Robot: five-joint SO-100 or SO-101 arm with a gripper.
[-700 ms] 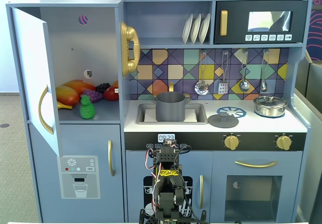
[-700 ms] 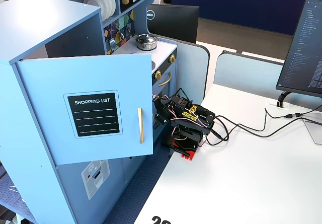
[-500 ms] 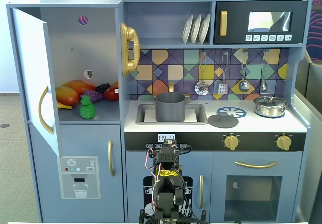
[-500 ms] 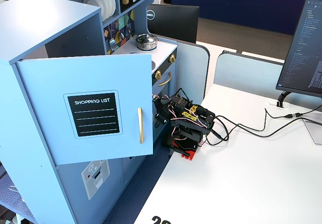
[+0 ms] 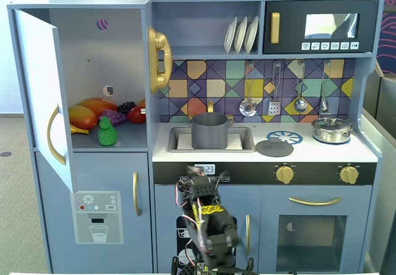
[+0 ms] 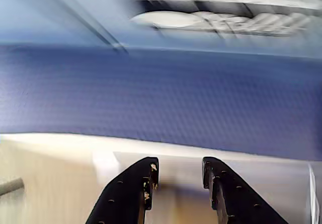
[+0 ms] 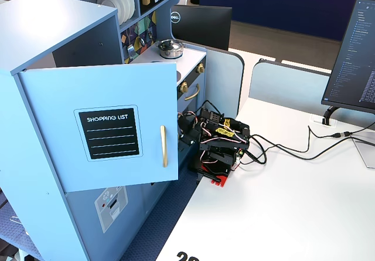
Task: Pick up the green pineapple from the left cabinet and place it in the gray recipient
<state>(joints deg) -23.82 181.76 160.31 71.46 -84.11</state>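
Note:
The green pineapple [image 5: 107, 133] stands at the front of the shelf in the open left cabinet [image 5: 93, 59], beside a purple grape bunch [image 5: 114, 117] and other toy fruit. The gray recipient [image 5: 209, 131] sits in the sink to the right of the cabinet. My arm [image 5: 207, 222] is folded low in front of the kitchen, far below both; it also shows in a fixed view [image 7: 220, 146] on the white table. In the wrist view my gripper [image 6: 178, 169] is open and empty, with black fingers [image 6: 133, 189] apart. The pineapple and the recipient are out of the wrist view.
The cabinet door [image 5: 37, 89] is swung wide open to the left and hides the shelf in a fixed view [image 7: 111, 132]. A shiny silver lidded pot [image 5: 331, 129] stands on the stove, a gray lid [image 5: 275, 147] on the counter. Cables [image 7: 281, 149] and monitors lie on the table.

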